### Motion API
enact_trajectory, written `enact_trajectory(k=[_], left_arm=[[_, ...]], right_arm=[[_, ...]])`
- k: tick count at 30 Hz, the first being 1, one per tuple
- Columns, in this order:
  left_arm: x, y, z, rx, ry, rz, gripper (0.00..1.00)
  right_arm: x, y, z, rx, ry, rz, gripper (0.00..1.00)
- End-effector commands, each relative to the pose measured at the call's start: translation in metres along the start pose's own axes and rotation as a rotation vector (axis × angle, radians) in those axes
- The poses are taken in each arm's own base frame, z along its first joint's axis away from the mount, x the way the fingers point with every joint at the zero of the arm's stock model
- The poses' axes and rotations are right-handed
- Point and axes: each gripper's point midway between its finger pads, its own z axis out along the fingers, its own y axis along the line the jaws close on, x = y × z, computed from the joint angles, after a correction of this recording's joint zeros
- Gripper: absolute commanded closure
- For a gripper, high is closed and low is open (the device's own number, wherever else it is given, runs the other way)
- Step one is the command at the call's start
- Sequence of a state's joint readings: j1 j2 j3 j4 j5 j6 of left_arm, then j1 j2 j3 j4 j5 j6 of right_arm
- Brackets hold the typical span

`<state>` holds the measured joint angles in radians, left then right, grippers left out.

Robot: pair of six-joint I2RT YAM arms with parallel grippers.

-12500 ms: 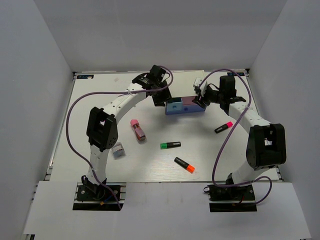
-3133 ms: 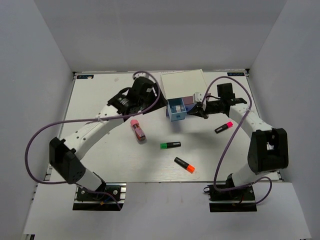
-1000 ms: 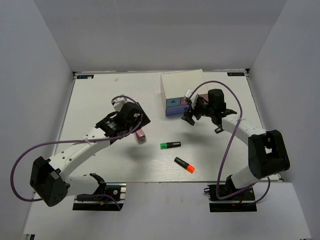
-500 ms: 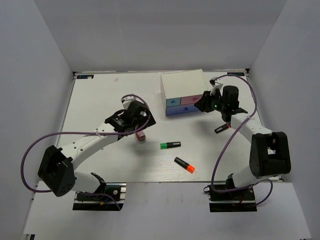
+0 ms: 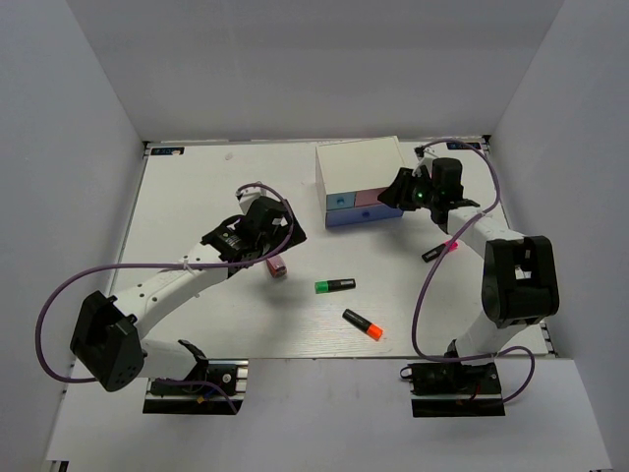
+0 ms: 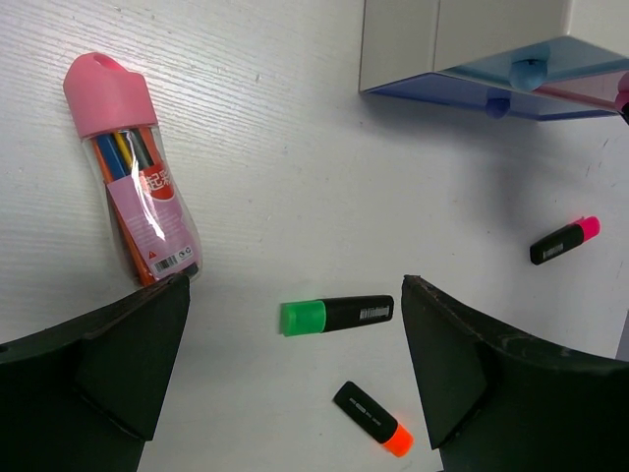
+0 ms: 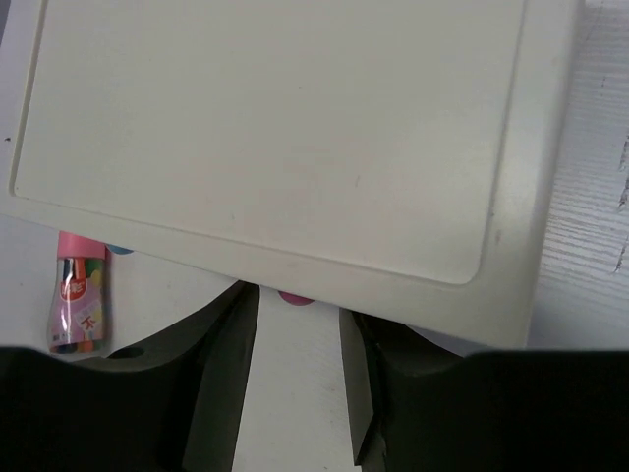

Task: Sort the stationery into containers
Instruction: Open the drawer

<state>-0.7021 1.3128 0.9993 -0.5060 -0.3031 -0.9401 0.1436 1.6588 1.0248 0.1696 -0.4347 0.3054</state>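
Drawer box (image 5: 359, 162), light-blue drawer (image 5: 341, 200) back in; right fingers (image 7: 216, 393) slightly apart around pink knob (image 7: 295, 296), left fingers (image 6: 118, 364) wide near pink pen tube (image 6: 138, 197).

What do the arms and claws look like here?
The left arm and right arm have white links and boxy black joints. A purple cable loops loosely along each. The left claw and right claw have broad matte black fingers.

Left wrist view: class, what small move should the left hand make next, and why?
Probably slide sideways toward the pink pen pack and lower over it. The left hand stands open, but the pack lies outside its fingers, beside one rather than between the two, so closing now would likely catch nothing.
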Motion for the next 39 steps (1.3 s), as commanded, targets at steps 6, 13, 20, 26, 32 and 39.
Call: enact_trajectory(k=[6, 13, 20, 26, 32, 39], left_arm=[[-0.015, -0.009, -0.011, 0.042, -0.043, -0.019, 0.01], [-0.012, -0.017, -0.01, 0.076, -0.028, -0.023, 0.01], [-0.013, -0.047, 0.003, 0.174, -0.008, 0.014, 0.01], [-0.014, -0.066, 0.015, 0.212, 0.013, 0.06, 0.01], [-0.008, -0.08, 0.02, 0.281, 0.042, 0.106, 0.01], [0.014, -0.106, 0.009, 0.464, 0.121, 0.407, 0.14]], right_arm=[[-0.021, -0.001, 0.005, 0.016, -0.066, 0.058, 0.62], [-0.012, 0.005, -0.002, -0.021, -0.066, 0.035, 0.81], [0.048, 0.004, -0.026, -0.025, 0.031, 0.041, 0.82], [0.087, 0.013, -0.054, -0.033, 0.079, 0.079, 0.82], [0.087, 0.016, -0.059, -0.037, 0.051, 0.06, 0.35], [0.082, 0.025, -0.058, -0.111, 0.066, -0.007, 0.31]])
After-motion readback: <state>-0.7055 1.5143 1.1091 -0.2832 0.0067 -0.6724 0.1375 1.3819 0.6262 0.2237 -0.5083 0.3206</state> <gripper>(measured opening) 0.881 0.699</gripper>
